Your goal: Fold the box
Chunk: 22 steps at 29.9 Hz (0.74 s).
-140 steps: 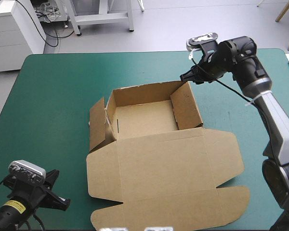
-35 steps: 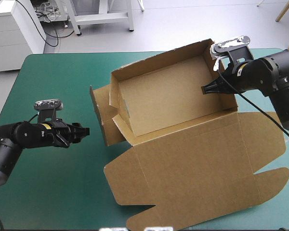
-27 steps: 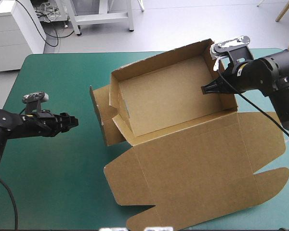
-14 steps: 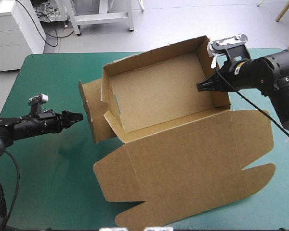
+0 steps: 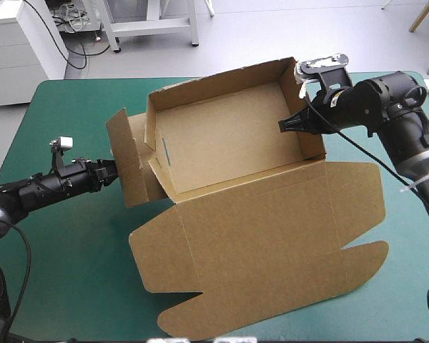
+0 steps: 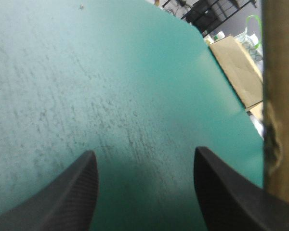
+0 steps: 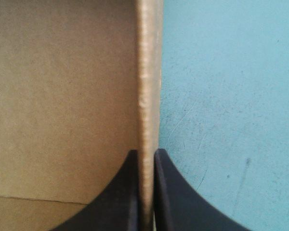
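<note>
**Table** (image 5: 64,279): teal-green cover, with the tray held partly up off it.

**Box** (image 5: 229,146): brown board at mid-table. The open tray is toward the far edge. The lid (image 5: 264,243) is spread flat toward the near edge, its tabs untucked. The tray's walls stand, and the left-end flap (image 5: 125,161) hangs outward, not tucked in.
- Handling, as judged: light, stiff across each panel, weak along the creases.
- A thin edge takes a pinch well, though a tray held by one wall is likely to swing or twist.
- Best holds are the top edge of a wall or the free edge of the flap, clear of creases and slots.
- It is not fragile but could dent or tear at a slot.

**Right gripper** (image 5: 284,127): fingers pressed on the tray's right wall (image 7: 149,72), one inside and one outside, with the board between them.

**Left gripper** (image 5: 109,174): low over the cover on the flap's outer side, fingers spread with nothing between them.

**Spare board** (image 6: 236,67): a pale brown slab beyond the table's edge.

**Views**
- The high view alone gives the whole layout — tray, lid and both arms — but neither finger gap.
- The right wrist view alone confirms the pinch.
- The left wrist view alone shows the spread fingers and the spare board. It also shows the flap's edge just beside one finger, though I cannot tell whether they touch.
</note>
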Available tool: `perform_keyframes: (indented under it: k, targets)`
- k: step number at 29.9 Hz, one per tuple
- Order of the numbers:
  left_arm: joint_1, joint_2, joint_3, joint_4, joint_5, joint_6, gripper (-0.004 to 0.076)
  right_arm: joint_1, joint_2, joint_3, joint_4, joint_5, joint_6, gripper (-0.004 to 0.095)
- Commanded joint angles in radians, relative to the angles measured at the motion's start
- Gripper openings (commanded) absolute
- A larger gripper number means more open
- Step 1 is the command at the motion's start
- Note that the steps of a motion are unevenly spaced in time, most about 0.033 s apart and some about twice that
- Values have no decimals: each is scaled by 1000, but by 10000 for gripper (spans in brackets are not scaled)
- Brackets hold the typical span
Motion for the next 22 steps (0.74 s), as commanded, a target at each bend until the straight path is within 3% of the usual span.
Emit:
perform_keyframes:
  k: [1,22]
  targets:
    - [-13,-44,-18,-104,129,20,421,-6,3,-34,32,-65,8,-21]
    - [-79,-195,-18,-163,130,-44,421,-6,106,-34,11,-107,-3,-22]
